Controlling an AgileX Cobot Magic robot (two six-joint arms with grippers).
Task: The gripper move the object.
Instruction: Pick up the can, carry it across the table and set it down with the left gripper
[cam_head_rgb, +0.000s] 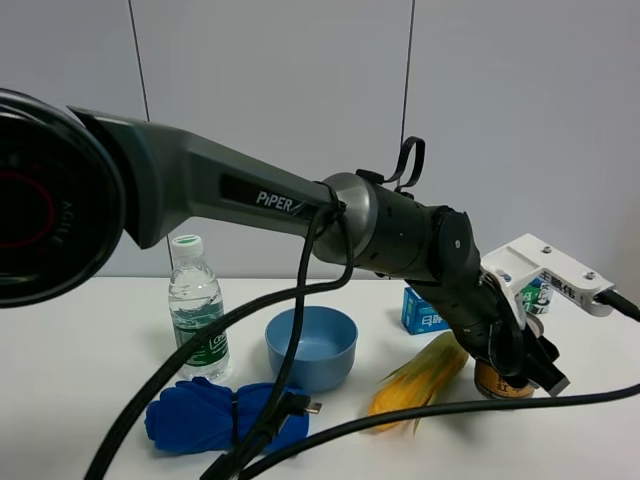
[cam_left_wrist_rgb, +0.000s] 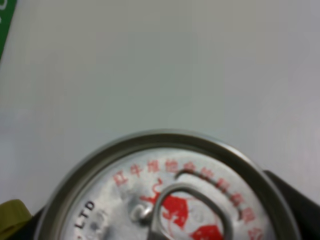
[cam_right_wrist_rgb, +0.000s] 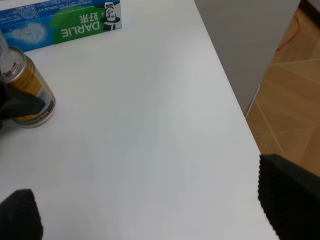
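Gold can, squat, round silver lid, in black left tool

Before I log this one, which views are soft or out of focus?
Exterior high: the arm's near end is a blurred dark mass on the left. Left wrist: the can sits too close, soft throughout. Right wrist: table sharp, fingers blurred.

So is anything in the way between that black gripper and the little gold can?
Nothing visible. The left gripper is around the small gold drink can; its black fingers flank the silver pull-tab top in the wrist view.
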